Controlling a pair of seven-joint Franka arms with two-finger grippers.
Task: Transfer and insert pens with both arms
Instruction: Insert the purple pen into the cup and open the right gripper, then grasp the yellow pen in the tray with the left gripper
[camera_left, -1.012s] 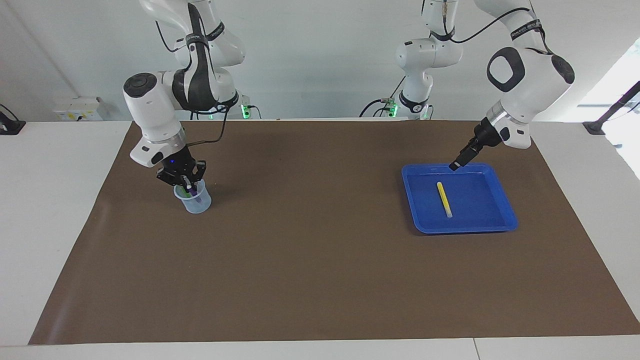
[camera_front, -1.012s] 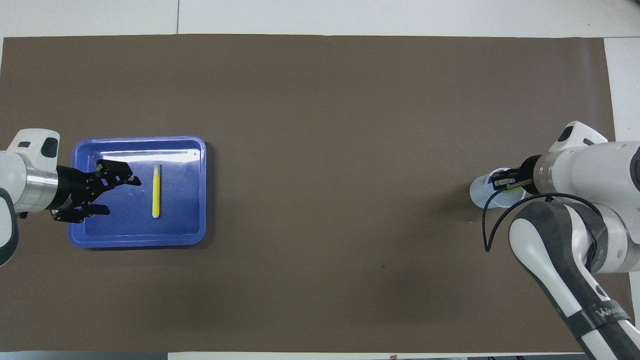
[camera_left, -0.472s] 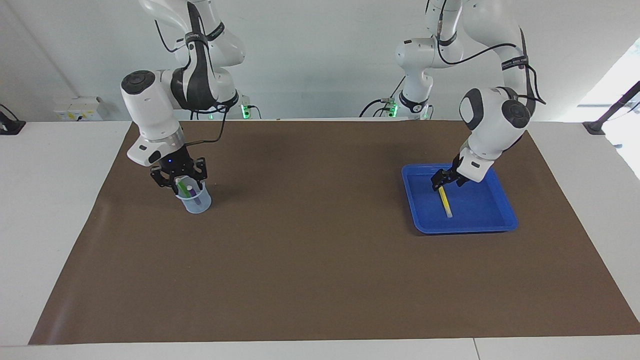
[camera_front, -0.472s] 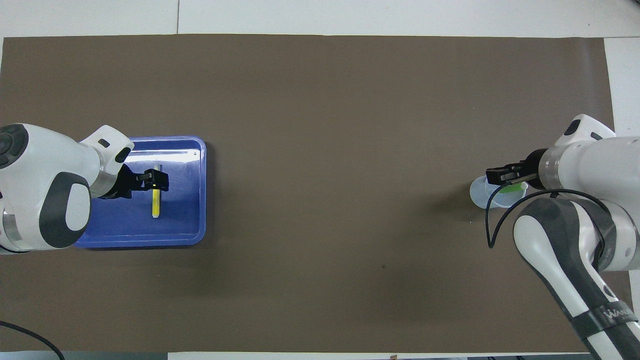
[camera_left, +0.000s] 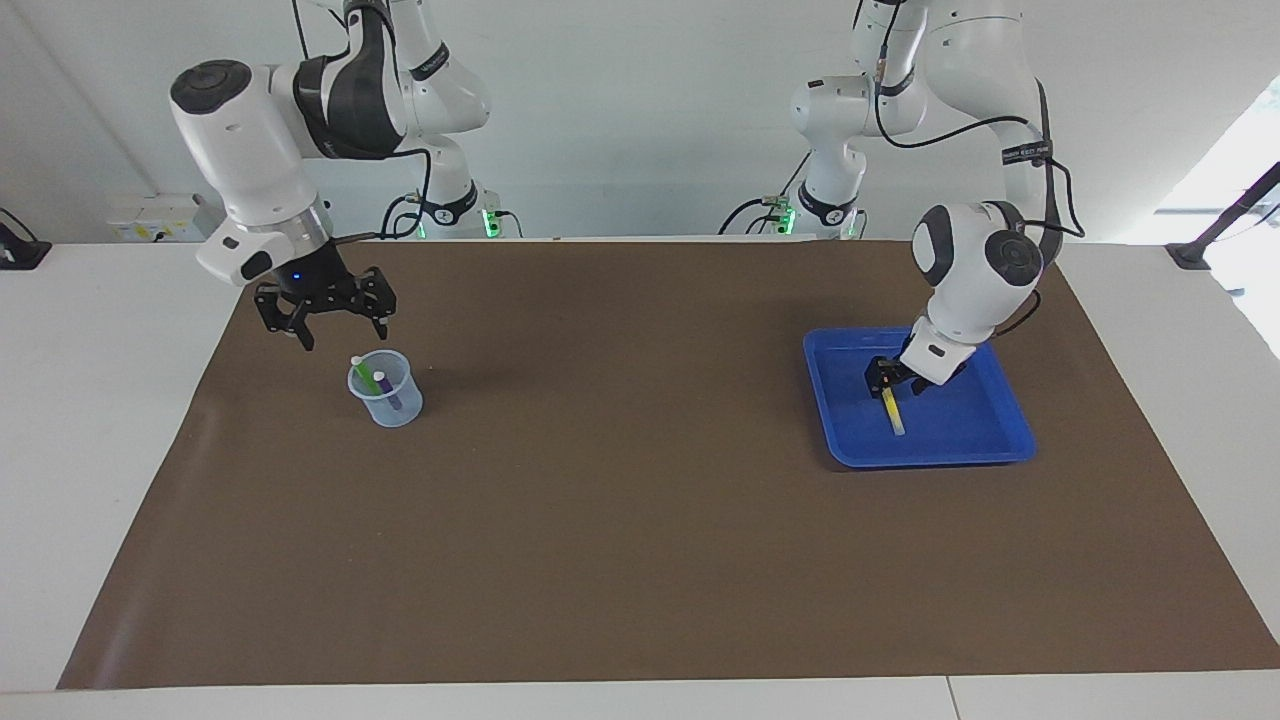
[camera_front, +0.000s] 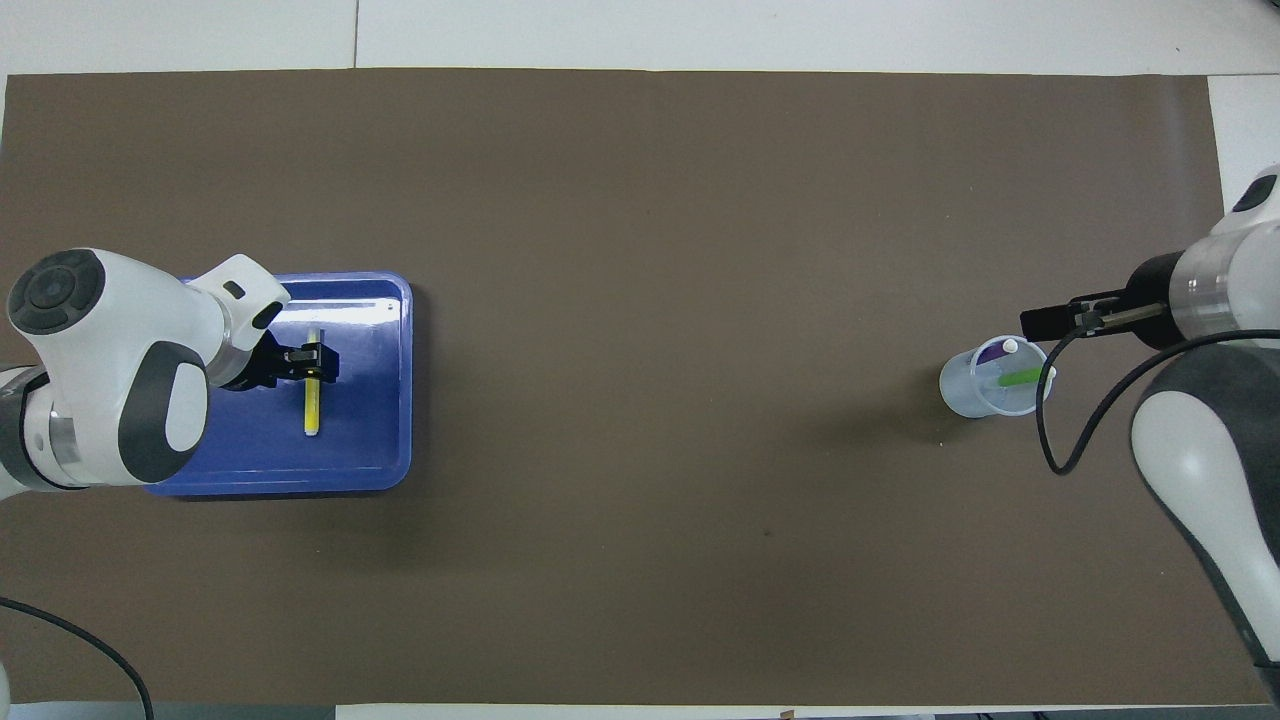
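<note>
- White table (camera_left: 100, 400), covered for most of its width by a brown mat (camera_left: 640, 550); plain pale wall at the robots' end. Nothing else stands on the mat apart from the items below.
- Blue tray (camera_left: 960, 410): lies flat on the mat toward my left arm's end of the table.
- Yellow pen (camera_left: 893, 410): lies flat in the tray, the only pen there. Its long axis runs roughly along the line from nearer the robots to farther from them.
- Clear cup (camera_left: 390, 405): stands upright on the mat toward my right arm's end, well apart from the tray. The green pen (camera_left: 362, 372) and the purple pen (camera_left: 384, 386) stand in it, leaning, pale ends up.
- Left gripper (camera_left: 885, 378): down inside the tray, right at the yellow pen and set across its length, at one end portion and not the middle. It is still open, not yet clamped on the pen.
- Right gripper (camera_left: 325, 322): raised over the mat just beside the cup, spread wide and holding nothing.
- Finding: two of three pens are inserted; the yellow one is the remaining item.
- Governing relation: the pen is directly under my left gripper, its axis crosswise to the closing direction, which suits a pinch across the barrel. My right arm is at the opposite end of the table, so the pen must travel the length of the mat toward it.
- Risk, as judged: an off-centre pinch may let the pen tilt when lifted.
</note>
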